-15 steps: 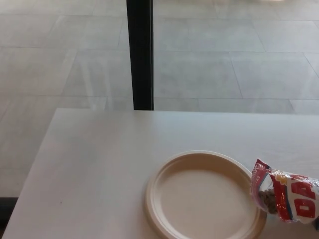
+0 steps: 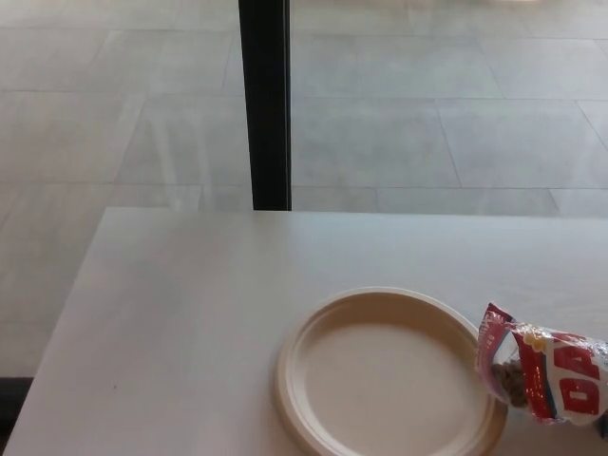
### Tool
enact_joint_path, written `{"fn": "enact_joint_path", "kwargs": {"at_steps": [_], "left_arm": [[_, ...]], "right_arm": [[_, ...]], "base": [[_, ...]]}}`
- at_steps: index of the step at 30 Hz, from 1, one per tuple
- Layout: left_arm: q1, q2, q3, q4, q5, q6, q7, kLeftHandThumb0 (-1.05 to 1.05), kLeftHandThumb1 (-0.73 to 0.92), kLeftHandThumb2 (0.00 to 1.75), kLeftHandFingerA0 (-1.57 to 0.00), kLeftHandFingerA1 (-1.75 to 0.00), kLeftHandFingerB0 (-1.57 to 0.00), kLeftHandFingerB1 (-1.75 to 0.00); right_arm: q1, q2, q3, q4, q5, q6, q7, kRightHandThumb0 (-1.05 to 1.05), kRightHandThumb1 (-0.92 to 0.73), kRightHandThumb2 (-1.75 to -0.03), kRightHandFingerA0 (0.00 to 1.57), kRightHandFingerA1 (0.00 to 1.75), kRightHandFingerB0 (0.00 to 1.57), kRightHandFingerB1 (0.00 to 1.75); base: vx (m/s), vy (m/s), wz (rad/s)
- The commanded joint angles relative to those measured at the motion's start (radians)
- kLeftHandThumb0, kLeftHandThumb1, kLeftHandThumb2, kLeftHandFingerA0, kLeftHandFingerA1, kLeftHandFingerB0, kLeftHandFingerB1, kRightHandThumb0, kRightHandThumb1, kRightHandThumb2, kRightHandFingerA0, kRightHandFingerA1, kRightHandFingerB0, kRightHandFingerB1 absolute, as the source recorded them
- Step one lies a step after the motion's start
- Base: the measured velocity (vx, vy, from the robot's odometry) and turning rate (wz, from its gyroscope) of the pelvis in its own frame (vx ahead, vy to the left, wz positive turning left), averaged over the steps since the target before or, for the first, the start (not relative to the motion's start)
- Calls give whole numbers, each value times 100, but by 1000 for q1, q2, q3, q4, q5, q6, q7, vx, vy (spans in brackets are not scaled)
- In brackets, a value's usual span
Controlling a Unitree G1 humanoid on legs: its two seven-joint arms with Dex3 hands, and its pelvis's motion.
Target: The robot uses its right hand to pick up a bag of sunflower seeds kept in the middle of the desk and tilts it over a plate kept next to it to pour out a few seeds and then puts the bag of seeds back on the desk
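Observation:
A red, white and clear bag of sunflower seeds (image 2: 556, 382) lies tilted on its side at the right edge of the head view. Its torn open mouth points left, just over the right rim of the plate, and brown seeds show through the clear part near the mouth. The round beige plate (image 2: 306, 380) sits on the white desk at the lower middle, and I see no seeds on it. A small dark sliver at the picture's edge under the bag looks like part of my right hand (image 2: 604, 427); its grip is hidden. My left hand does not show.
The white desk (image 2: 190, 304) runs from the left edge to the right, with its far edge at mid picture. Beyond it is a tiled floor and a black vertical post (image 2: 265, 104) at the desk's far edge.
Nothing has visibly changed.

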Motion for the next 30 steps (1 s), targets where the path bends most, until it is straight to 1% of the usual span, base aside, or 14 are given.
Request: {"fn": "enact_joint_path", "kwargs": {"at_steps": [1, 2, 3, 4, 8, 9, 11, 12, 17, 18, 19, 21, 22, 30], "left_arm": [[-10, 30, 1, 15, -18, -29, -16, -61, 64, 59, -44, -54, -37, -36], [-13, 26, 15, 17, -34, -25, -21, -59, 63, 59, -43, -55, -38, -37], [-14, 25, 21, 17, -40, -24, -23, -59, 63, 59, -43, -55, -38, -37], [-11, 27, 12, 14, -31, -27, -19, -59, 63, 59, -43, -56, -38, -37], [-7, 25, 8, 16, -31, -32, -17, -60, 63, 59, -43, -55, -38, -37], [-7, 24, 8, 19, -32, -32, -21, -60, 64, 59, -42, -56, -37, -37], [-6, 21, 10, 19, -35, -32, -24, -60, 64, 59, -42, -56, -37, -37], [-6, 23, -3, 19, -21, -35, -10, -62, 64, 59, -45, -57, -38, -36], [2, 20, -8, 17, -19, -39, -13, -63, 64, 60, -45, -56, -38, -36], [-1, 20, -6, 18, -21, -33, -8, -64, 49, 89, -43, -63, -32, -50], [-2, 20, -6, 19, -21, -31, -7, -62, 64, 59, -48, -58, -40, -36], [-4, 20, -5, 18, -23, -35, -14, -60, 64, 59, -44, -57, -37, -37], [-1, 18, 0, 18, -28, -43, -24, -61, 63, 59, -45, -57, -38, -37], [-21, 9, 21, 13, -55, -66, -66, -63, 62, 59, -41, -52, -41, -35]], "right_arm": [[-36, -58, -28, -79, 72, -81, -20, -105, -65, -106, 0, 41, 0, 42], [-51, -84, -18, -121, 66, -50, -18, -103, -77, -67, 0, 0, 0, 16], [-57, -93, -13, -141, 65, -35, -17, -103, -77, -67, 0, 0, 0, 16], [-65, -108, 5, -168, 36, -48, -48, -105, -64, -107, 0, 35, 0, 42], [-88, -127, 36, -347, 31, -70, 3, -99, -57, -100, 0, 36, 0, 43], [-82, -128, 75, -470, -2, -76, 2, -101, -64, -68, 0, 7, 0, 40], [-75, -128, 96, -556, 3, -55, 30, -101, -64, -68, 0, 7, 0, 40], [-60, -130, 116, -625, -8, -39, 39, -105, -59, -101, 0, 24, 0, 41], [-28, -150, 233, -935, -37, 12, 115, -105, -60, -98, 0, 11, 0, 32], [-32, -150, 255, -970, -59, -8, 117, -91, -64, -61, 0, 11, 1, 37], [-35, -159, 283, -991, -72, -22, 141, -82, -49, -94, 0, 14, 0, 21], [-38, -176, 324, -1011, -87, -42, 181, -88, -54, -93, 0, 5, 0, 9], [-45, -181, 348, -1016, -123, -65, 181, -88, -53, -92, 4, 8, 9, 12], [-56, -237, 538, -1061, -333, -27, 170, -89, -55, -92, 2, 24, 12, 13]], "base": [[0, 0, 0], [0, 0, 0], [0, 0, 0], [0, 0, 0], [0, 0, 0], [0, 0, 0], [0, 0, 0], [0, 0, 0], [0, 0, 0], [0, 0, 0], [0, 0, 0], [0, 0, 0], [0, 0, 0], [0, 0, 0]]}}
